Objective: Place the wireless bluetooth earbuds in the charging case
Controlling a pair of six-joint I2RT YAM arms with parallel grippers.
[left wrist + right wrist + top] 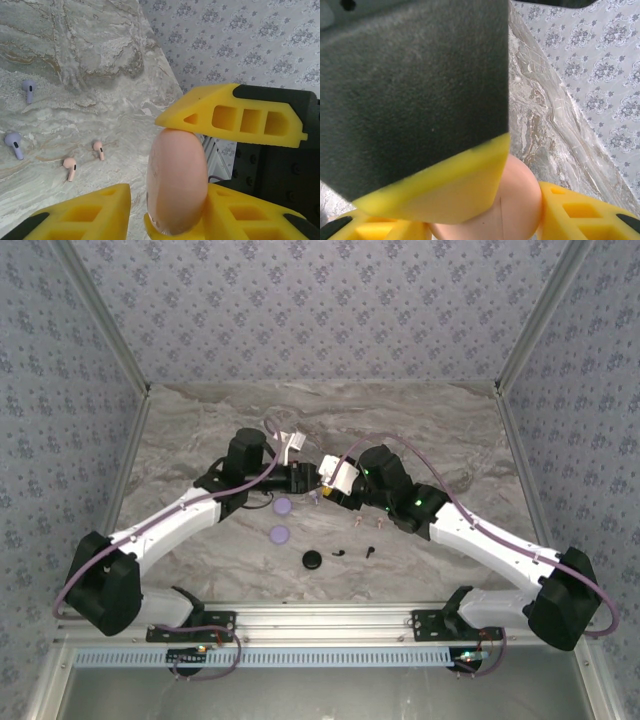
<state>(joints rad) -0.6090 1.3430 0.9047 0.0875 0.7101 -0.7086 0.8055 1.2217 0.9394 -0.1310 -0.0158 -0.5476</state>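
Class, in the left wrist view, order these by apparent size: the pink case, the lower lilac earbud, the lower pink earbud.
Largest: pink case, though it is closest to the camera.
Then lower lilac earbud and lower pink earbud: too alike to rank.

We view the table (200,420) from above and behind the arms (180,515), facing down and forward. Our two wrist cameras sit at very close range, and both share the charging case (177,180).

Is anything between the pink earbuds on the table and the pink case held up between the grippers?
Yes: the pink case looks shut, so its lid covers the slots, and the right gripper holds it above the table. Nothing lies over the pink earbuds themselves.
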